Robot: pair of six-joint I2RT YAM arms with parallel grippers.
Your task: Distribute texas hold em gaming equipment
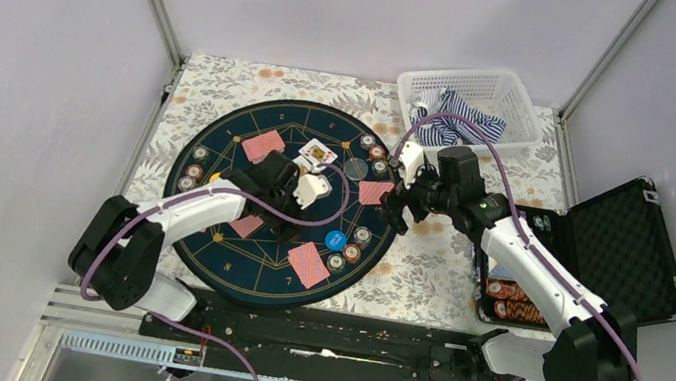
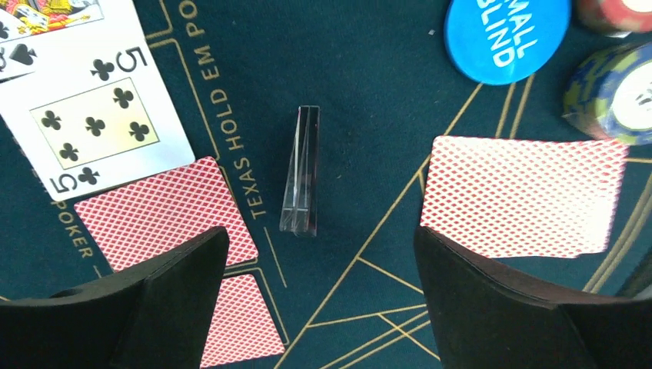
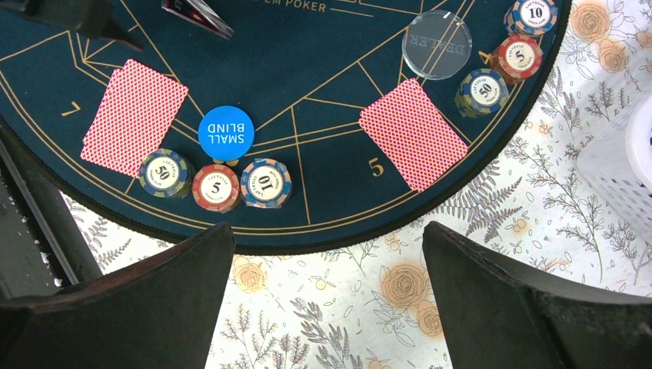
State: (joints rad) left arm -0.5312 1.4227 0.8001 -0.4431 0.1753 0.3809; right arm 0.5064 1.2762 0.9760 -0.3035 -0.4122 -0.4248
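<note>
Left gripper point(image 2: 319, 234) and right gripper point(image 3: 327, 228) were held open, empty, above the poker mat point(image 3: 323, 69), a clear stand point(image 2: 301, 169) seen upright mid-mat, face-down cards point(image 3: 415, 144) and chip stacks point(image 3: 215, 187) dealt to seats along its rim.

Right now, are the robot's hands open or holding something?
Left hand: open, holding nothing.
Right hand: open, holding nothing.

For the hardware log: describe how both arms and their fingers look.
The left arm and right arm have white shells with black joints and white bases. Purple cables loop along each. The fingers are black, broad and wedge-shaped.
</note>
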